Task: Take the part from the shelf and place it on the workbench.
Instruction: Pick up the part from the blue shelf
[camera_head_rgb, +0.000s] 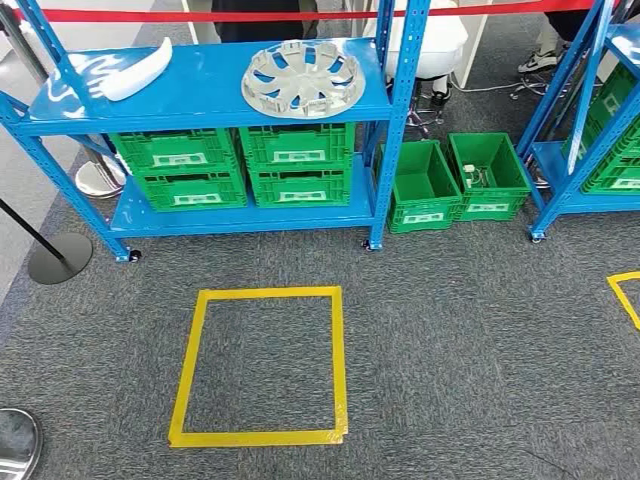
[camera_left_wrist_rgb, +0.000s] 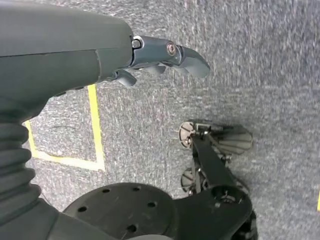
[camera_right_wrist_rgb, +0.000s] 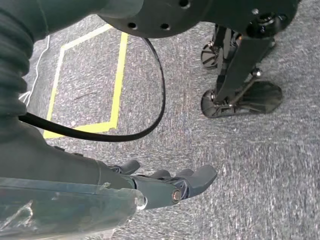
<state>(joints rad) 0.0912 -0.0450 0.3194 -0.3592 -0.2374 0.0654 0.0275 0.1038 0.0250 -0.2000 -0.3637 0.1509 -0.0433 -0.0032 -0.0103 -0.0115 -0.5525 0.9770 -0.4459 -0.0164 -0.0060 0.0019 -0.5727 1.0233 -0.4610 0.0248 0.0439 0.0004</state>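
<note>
- Hubcap (camera_head_rgb: 303, 78), silver, many-spoked, is lying flat on the top board of the blue shelf (camera_head_rgb: 204, 108), toward that board's right end, near the right upright.
- White curved part (camera_head_rgb: 140, 70) is resting on the same board, at its left end, well apart from the hubcap.
- Four green crates (camera_head_rgb: 240, 165) are sitting on the lower board, stacked two by two, white labels facing out.
- Two more green bins (camera_head_rgb: 453, 180) are standing on the carpet just right of the shelf, side by side; the right one is holding some small pale items, too small to tell.
- Yellow tape square (camera_head_rgb: 260, 365) is marking the grey carpet (camera_head_rgb: 453, 350) in front of the shelf.
- A second blue rack (camera_head_rgb: 596, 110) is standing at the far right with green crates on it.
- Red barrier tape (camera_head_rgb: 226, 14) is running across behind the shelf.
- Left hand (camera_left_wrist_rgb: 158, 60) is hanging over the carpet, fingers stretched out and loose, grasping nothing.
- Right hand (camera_right_wrist_rgb: 166, 182) is hanging likewise over the carpet, fingers extended, released, nothing in it.
- Both hands are well apart from the shelf and the hubcap.
</note>
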